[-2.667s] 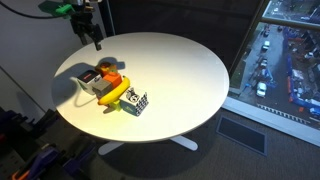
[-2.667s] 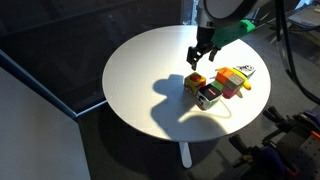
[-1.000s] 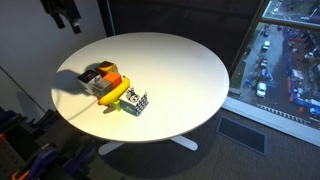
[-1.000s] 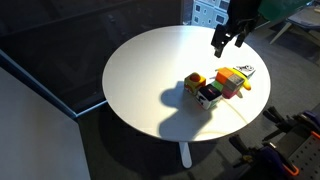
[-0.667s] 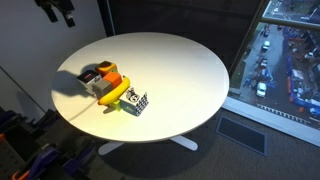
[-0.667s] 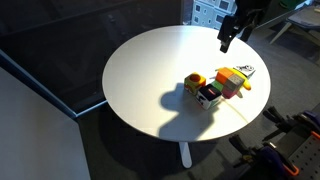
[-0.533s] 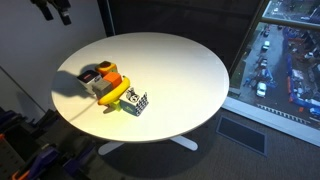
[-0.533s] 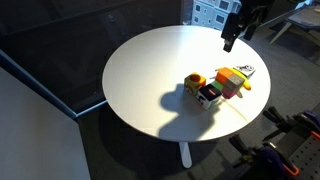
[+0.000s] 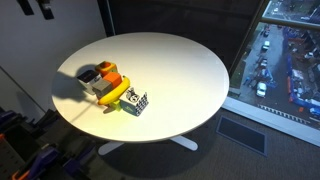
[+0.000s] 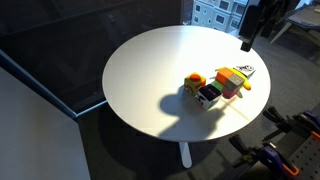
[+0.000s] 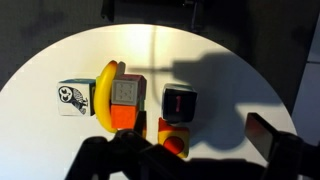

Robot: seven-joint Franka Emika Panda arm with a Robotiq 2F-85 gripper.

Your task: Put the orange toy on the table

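The orange toy (image 10: 195, 81) sits on the round white table (image 10: 150, 70), touching a black cube (image 10: 208, 94) in a cluster of toys. In the wrist view the orange toy (image 11: 172, 140) shows a yellowish face with a red circle, just below the black cube (image 11: 178, 103). It also shows in an exterior view (image 9: 88, 73). My gripper (image 11: 195, 160) is open and empty, high above the table (image 11: 220, 60) and well away from the toys. It appears at the frame edge in both exterior views (image 9: 45, 8) (image 10: 248, 35).
In the cluster, a yellow banana toy (image 11: 107, 88), a larger orange block (image 11: 125, 102) and a black-and-white patterned cube (image 11: 75, 97) lie close together. A window (image 9: 285, 55) stands beyond the table (image 9: 190, 70). Clutter (image 10: 285, 140) lies on the floor nearby.
My gripper has risen and moved away from the toys, out toward the frame edge in both exterior views. The toys have not moved.
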